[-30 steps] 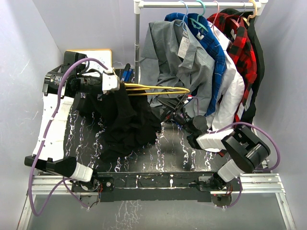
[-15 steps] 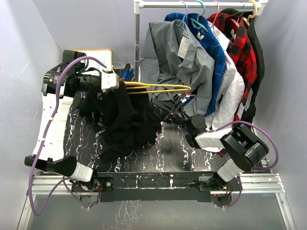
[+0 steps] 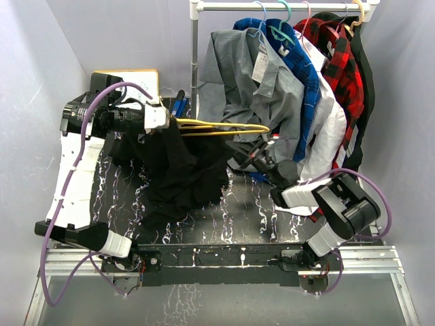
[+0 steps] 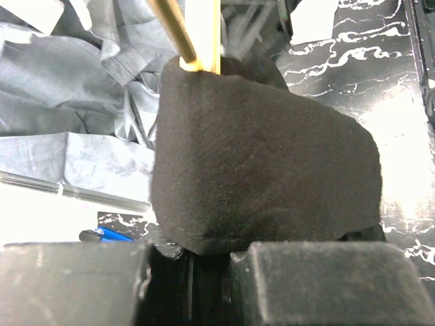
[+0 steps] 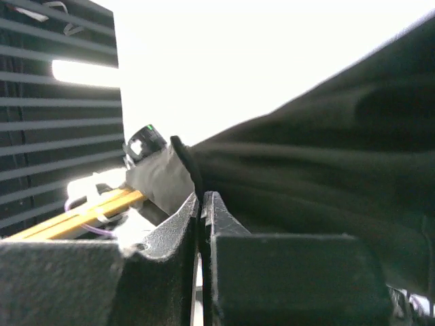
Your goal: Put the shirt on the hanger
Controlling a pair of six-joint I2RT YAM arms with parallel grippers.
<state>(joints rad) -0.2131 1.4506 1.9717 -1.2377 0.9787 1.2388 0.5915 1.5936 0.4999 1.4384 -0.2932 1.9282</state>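
Observation:
The yellow-orange hanger (image 3: 224, 127) sticks out level to the right from my left gripper (image 3: 160, 117), which is shut on its hook end. The black shirt (image 3: 180, 170) is draped over the hanger's left part and hangs down to the table. In the left wrist view the shirt (image 4: 265, 156) covers the hanger (image 4: 177, 30) just beyond my left gripper (image 4: 204, 255). My right gripper (image 3: 236, 154) is at the shirt's right edge. In the right wrist view my right gripper (image 5: 204, 197) is shut on a thin edge of the shirt (image 5: 306, 183), with the hanger (image 5: 81, 214) to the left.
A clothes rail (image 3: 285, 6) at the back right carries a grey shirt (image 3: 251, 88), a blue one, a white one and a red plaid shirt (image 3: 340, 61), hanging close behind the hanger's tip. A board (image 3: 136, 78) leans at the back left.
My right gripper has moved a little at the shirt's right edge and has gone from open to shut on the fabric. The left gripper and hanger have barely moved.

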